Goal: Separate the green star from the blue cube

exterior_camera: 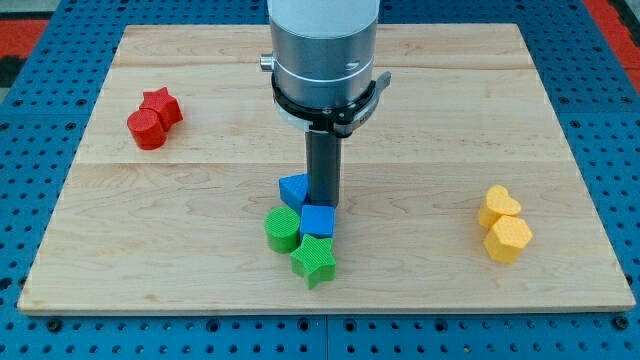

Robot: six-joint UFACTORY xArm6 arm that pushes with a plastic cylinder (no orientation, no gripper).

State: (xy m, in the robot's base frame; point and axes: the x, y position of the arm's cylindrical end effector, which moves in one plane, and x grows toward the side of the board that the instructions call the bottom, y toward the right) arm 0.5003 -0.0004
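- Rod, not a hand: you had no jaws to spread or pinch, only my tip [323, 205] at the end of the rod, and it stood touching the top edge of the blue cube [318, 221].
- Against that cube's lower edge you saw the green star [313, 259].
- Left of the cube and touching it sat a green cylinder [283, 229]; a second blue block [294, 189] sat up-left.
- Far left of the cube you had a red star [162, 105] and red cylinder [146, 129]; far right, a yellow heart [498, 206] and yellow hexagon [508, 238], all on the wooden board [420, 110].
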